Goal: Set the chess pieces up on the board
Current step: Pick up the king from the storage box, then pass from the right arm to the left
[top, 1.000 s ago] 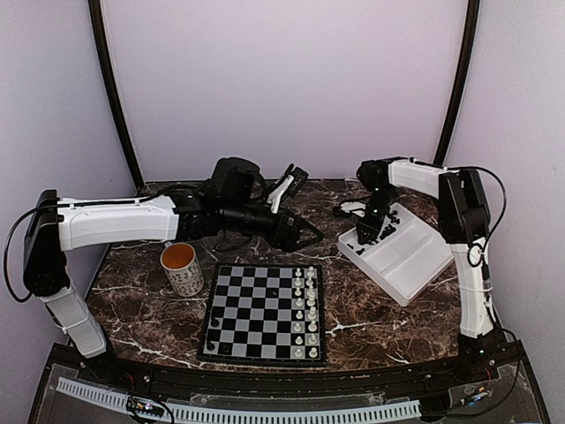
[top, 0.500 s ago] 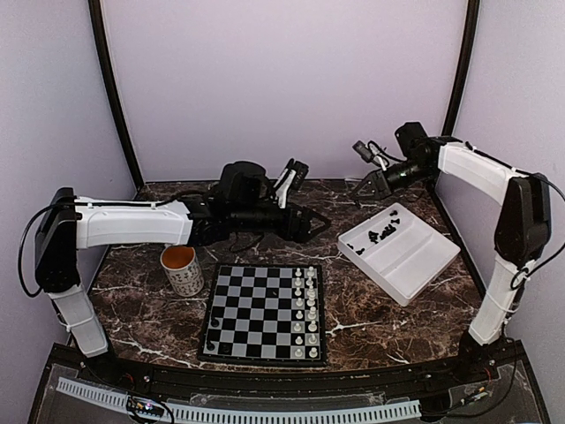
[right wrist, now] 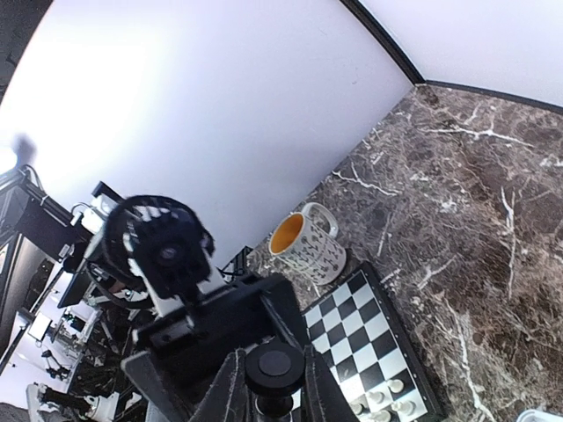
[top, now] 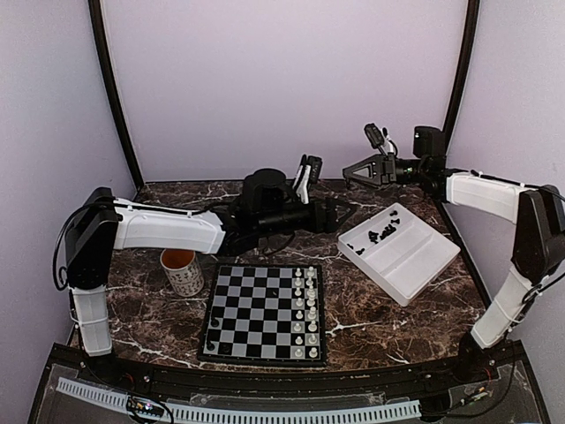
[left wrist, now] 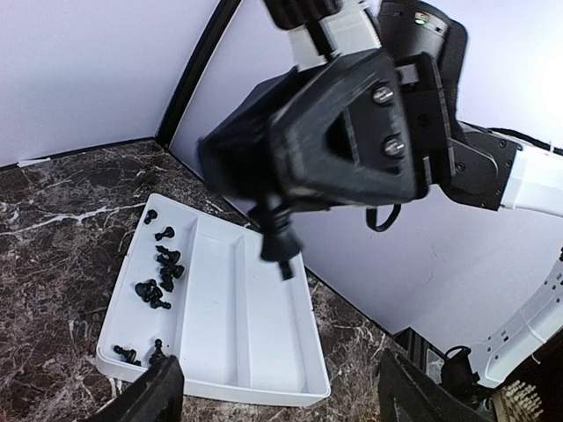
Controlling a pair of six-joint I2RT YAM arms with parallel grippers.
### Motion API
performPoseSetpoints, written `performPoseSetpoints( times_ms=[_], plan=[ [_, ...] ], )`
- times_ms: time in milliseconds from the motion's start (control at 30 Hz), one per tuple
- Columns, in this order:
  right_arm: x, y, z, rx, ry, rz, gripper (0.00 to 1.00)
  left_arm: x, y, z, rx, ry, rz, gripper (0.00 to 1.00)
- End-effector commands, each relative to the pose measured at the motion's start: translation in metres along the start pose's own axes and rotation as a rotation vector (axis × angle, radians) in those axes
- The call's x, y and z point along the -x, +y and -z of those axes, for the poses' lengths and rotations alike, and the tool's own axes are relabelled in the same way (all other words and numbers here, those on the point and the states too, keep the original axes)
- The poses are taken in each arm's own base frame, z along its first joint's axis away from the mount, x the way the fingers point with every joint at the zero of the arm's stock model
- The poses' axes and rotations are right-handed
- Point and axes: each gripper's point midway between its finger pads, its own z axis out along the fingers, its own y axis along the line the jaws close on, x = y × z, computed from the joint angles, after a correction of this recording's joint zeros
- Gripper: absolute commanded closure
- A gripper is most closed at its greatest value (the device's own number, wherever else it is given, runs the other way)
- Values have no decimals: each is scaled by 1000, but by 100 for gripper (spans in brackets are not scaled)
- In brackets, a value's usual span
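The right gripper [top: 347, 175] hangs high at the far right of the table, above the far left corner of the white tray [top: 415, 265]. Its fingers are clamped on one small black piece [left wrist: 280, 251]. The left gripper [left wrist: 281, 391] is high at the far middle, just left of the tray, with its fingers spread wide and nothing between them. Most other black chess pieces [top: 380, 235] lie in the far left compartment of the tray, and the board [top: 256, 305] lies in the near middle with white pieces [top: 305, 309] along its right side and a mug [top: 183, 268] just left of it.
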Motion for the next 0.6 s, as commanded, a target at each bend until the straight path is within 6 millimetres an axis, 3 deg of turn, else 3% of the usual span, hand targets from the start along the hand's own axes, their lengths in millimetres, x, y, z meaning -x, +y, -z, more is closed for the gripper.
performPoseSetpoints(
  times_ms=[0, 333, 567],
  plan=[
    [23, 50, 9, 102, -56, 96, 91, 32, -15, -2, -32, -92, 18, 25],
    [20, 56, 8, 110, -64, 97, 90, 41, -34, -12, -123, -92, -19, 48],
    [18, 56, 6, 111, -60, 98, 90, 49, -42, -13, -151, -102, -48, 53]
  ],
)
